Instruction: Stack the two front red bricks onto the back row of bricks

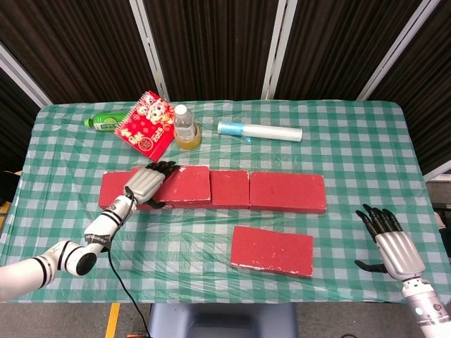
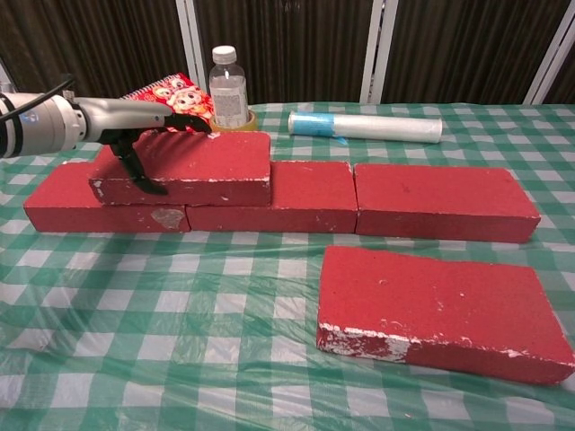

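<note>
Three red bricks form the back row (image 1: pixel 287 191) (image 2: pixel 438 200) across the middle of the table. A further red brick, the stacked brick (image 1: pixel 182 184) (image 2: pixel 193 166), lies on top of the row's left part. My left hand (image 1: pixel 146 184) (image 2: pixel 137 135) grips its left end, fingers over the top and thumb on the front face. One front red brick (image 1: pixel 272 250) (image 2: pixel 440 310) lies flat nearer the table's front. My right hand (image 1: pixel 392 244) hovers open near the right front edge, seen only in the head view.
Behind the row stand a water bottle (image 1: pixel 184 127) (image 2: pixel 228 88), a red booklet (image 1: pixel 146 124), a green bottle on its side (image 1: pixel 104 123) and a white roll (image 1: pixel 259 130) (image 2: pixel 367 127). A checked green cloth (image 1: pixel 338 151) covers the table.
</note>
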Available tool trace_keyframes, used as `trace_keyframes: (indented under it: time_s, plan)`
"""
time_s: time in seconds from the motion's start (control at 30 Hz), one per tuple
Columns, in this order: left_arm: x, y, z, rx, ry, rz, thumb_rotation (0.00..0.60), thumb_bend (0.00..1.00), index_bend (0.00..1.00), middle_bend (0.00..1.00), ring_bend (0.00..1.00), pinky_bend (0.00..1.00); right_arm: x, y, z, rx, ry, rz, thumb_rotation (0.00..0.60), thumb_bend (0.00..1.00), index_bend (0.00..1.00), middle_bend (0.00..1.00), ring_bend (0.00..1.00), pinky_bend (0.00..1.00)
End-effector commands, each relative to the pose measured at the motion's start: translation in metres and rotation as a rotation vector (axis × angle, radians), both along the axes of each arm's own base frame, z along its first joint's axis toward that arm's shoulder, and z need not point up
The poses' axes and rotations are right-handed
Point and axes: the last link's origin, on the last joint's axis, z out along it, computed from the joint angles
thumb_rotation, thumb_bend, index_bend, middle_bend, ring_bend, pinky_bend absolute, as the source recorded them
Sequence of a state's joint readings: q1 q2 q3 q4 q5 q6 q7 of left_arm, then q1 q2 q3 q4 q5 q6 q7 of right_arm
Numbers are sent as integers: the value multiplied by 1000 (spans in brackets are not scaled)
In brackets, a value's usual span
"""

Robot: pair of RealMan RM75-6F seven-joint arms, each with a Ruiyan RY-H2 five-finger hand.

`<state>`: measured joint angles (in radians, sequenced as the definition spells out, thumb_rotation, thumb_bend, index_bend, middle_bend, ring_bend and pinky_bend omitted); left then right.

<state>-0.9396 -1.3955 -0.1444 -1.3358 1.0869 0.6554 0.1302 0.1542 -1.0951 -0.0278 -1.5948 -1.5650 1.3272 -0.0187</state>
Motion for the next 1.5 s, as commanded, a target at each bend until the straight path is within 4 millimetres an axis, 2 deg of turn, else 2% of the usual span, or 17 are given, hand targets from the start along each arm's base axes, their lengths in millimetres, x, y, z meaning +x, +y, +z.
trace_keyframes:
  time_s: [0.03,0.23,0.53,0.63,0.73,0.8,0.9,1.03,1.17,1.23,1.33,1.5]
  plan:
    - [1,0,0,1,-2,-4,600,247,0,0,0,110,0,0,0,-1,0,0,600,154,0,0,0,0]
    - [-1,-1,0,-14,-8,13,600,232,0,0,0,67,0,0,0,-7,-2,2,600,154,0,0,0,0]
    - [2,-2,0,-23,-17,10,600,232,0,0,0,63,0,0,1,-9,-3,2,600,154,0,0,0,0]
    - [6,-9,9,18,-21,-49,600,230,0,0,0,58,1,-1,-1,-9,-5,14,600,154,0,0,0,0]
    - [0,-22,26,73,1,-101,600,226,0,0,0,52,2,-2,-4,11,-23,30,600,154,0,0,0,0]
    - [-11,-36,38,116,22,-118,600,225,0,0,0,48,4,-2,-6,27,-50,34,600,154,0,0,0,0]
    - [-42,-70,56,180,57,-108,600,224,0,0,0,47,8,-4,-12,56,-119,43,600,154,0,0,0,0]
    - [-93,-125,76,271,60,-34,600,243,0,0,0,47,20,-9,-29,136,-188,54,600,154,0,0,0,0]
    - [-138,-166,83,372,31,58,600,253,0,0,0,46,39,-15,-49,214,-184,78,600,153,0,0,0,0]
    - [-154,-180,81,394,-5,104,600,255,0,0,0,46,53,-19,-60,249,-186,87,600,154,0,0,0,0]
    - [-170,-185,80,410,-36,135,600,255,0,0,0,46,72,-26,-77,295,-207,85,600,154,0,0,0,0]
    - [-177,-184,85,427,-40,132,600,255,0,0,0,44,94,-34,-104,367,-228,66,600,154,0,0,0,0]
